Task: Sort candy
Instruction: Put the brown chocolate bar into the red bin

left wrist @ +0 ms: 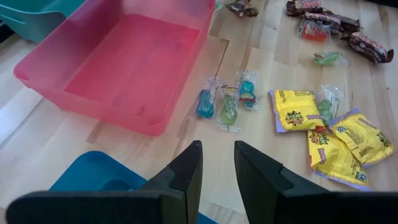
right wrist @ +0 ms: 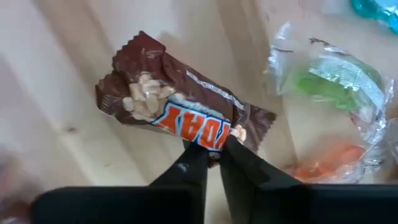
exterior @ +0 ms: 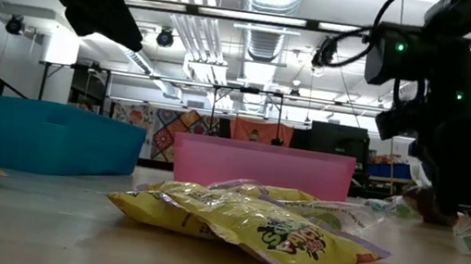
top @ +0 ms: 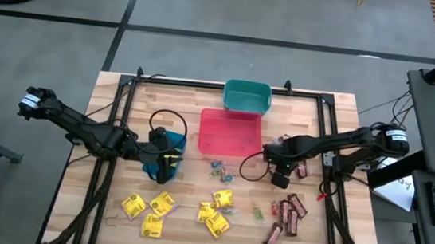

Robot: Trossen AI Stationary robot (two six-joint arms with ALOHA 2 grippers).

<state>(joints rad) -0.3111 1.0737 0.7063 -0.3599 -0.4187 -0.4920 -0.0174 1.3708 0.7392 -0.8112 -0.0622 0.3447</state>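
Note:
My right gripper points down at the table's right middle and is shut on a brown oblong candy bar lying on the wood. Beside it lie a green wrapped piece and an orange one. My left gripper hangs nearly shut and empty above the blue bin. Small blue and green pieces lie in front of the red bin. Yellow packets and several brown bars lie toward the near edge. My right gripper pinches the brown bar's long edge near one crimped end, between its two fingertips. The fingers come from above, pointing down. The bar lies flat on the table, its other end stretching away from the fingers.
A teal bin stands behind the red bin at the far edge. A black frame rail runs round the tabletop. Bare wood lies between the blue bin and the yellow packets.

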